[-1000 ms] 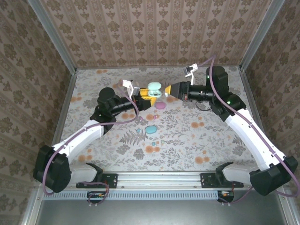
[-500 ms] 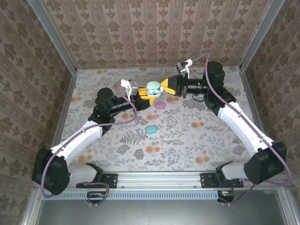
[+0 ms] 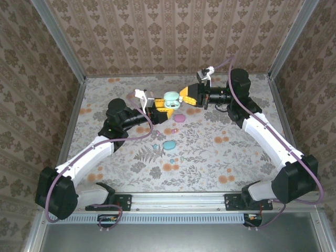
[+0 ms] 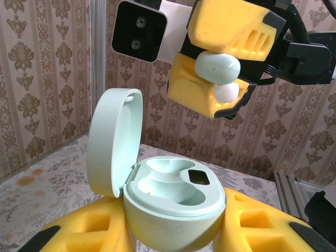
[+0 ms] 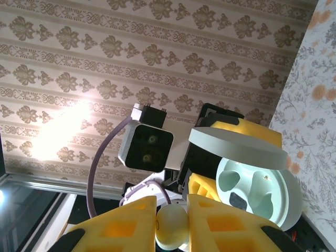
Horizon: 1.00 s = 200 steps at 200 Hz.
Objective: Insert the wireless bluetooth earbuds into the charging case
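Observation:
My left gripper [image 4: 176, 223] is shut on the base of a mint charging case [image 4: 177, 195], held off the table with its lid [image 4: 113, 139] swung open and both wells empty. My right gripper [image 5: 173, 226] is shut on a pale mint earbud [image 5: 172, 227]. In the left wrist view that earbud [image 4: 217, 68] hangs between the right fingers, above and just right of the open case and clear of it. From above, the left gripper [image 3: 167, 105] and right gripper [image 3: 182, 96] meet at the case [image 3: 170, 98] at the back middle of the table.
A pink case [image 3: 179, 118] and a blue case [image 3: 168, 144] lie on the flowered table below the grippers. Tiny loose buds [image 3: 156, 135] lie near them. Papered walls close the table at the back and both sides.
My right gripper has moved left and towards the back with the earbud, ending close over the open case. The left gripper and case have barely shifted.

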### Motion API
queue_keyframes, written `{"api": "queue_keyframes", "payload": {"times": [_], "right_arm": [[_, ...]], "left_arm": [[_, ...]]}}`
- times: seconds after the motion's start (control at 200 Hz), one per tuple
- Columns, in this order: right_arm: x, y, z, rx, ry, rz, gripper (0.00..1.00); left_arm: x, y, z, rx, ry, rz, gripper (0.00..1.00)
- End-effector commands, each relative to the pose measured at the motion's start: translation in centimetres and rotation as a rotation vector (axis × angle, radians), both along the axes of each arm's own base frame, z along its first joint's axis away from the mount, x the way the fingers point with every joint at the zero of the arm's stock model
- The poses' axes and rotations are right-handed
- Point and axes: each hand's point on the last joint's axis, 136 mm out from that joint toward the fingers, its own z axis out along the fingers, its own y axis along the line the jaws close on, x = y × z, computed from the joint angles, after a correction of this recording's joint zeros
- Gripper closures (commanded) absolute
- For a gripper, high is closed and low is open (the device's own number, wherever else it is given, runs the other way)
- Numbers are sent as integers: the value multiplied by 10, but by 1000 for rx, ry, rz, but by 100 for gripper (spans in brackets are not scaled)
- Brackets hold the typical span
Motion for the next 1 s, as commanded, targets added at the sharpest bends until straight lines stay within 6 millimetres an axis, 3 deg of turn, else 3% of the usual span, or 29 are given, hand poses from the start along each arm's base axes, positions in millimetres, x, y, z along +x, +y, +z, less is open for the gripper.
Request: {"api": "queue_keyframes", "payload": {"times": [0.0,0.09,0.32,0.995], "right_arm": [[-1,-2,-3,-20,-24,5,78],[0,-7,-12,-101,-90,-55,78],[0,-16,-11,-199,-268,-110,76],[-14,3,-8,-238,-434,-64,76]], "left_arm": [[-7,4,18,-19,-62,-13,73],[-9,4,17,-16,-66,-23,72],[-17,1,19,-8,-132,-65,72],[-11,-4,18,-4,-106,-59,71]]}}
